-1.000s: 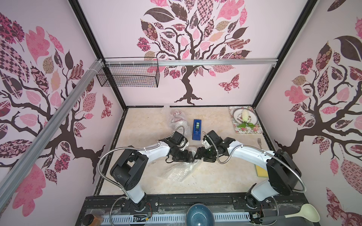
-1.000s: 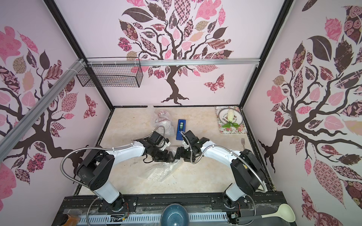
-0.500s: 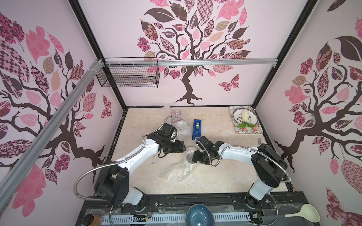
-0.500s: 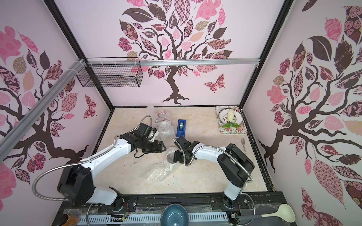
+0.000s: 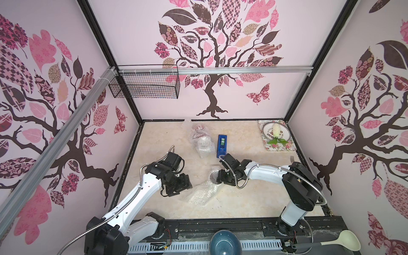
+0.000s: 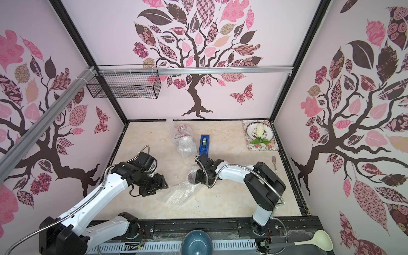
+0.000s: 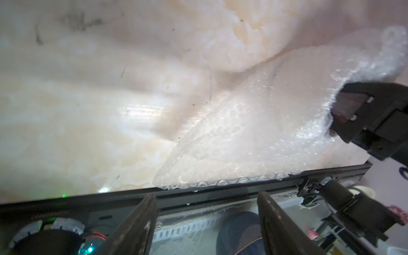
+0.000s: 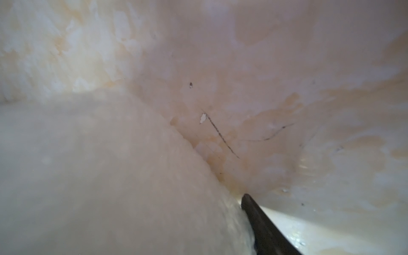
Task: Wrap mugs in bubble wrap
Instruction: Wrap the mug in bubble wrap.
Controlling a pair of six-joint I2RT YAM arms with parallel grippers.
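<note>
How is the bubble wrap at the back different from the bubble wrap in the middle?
The back bubble wrap is bunched into round bundles; the middle bubble wrap lies loose and mostly flat. No gripper is near the back one; the right gripper is at one end of the middle one. Both are clear and bubbly.

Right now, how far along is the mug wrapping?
Done, it seems: a reddish wrapped bundle and a whitish one lie at the back beside the blue tape dispenser. In hand: the right gripper is at the third mug, its bubble wrap sheet trailing loose. To do: rolling that sheet round it; the left gripper is open, empty.
</note>
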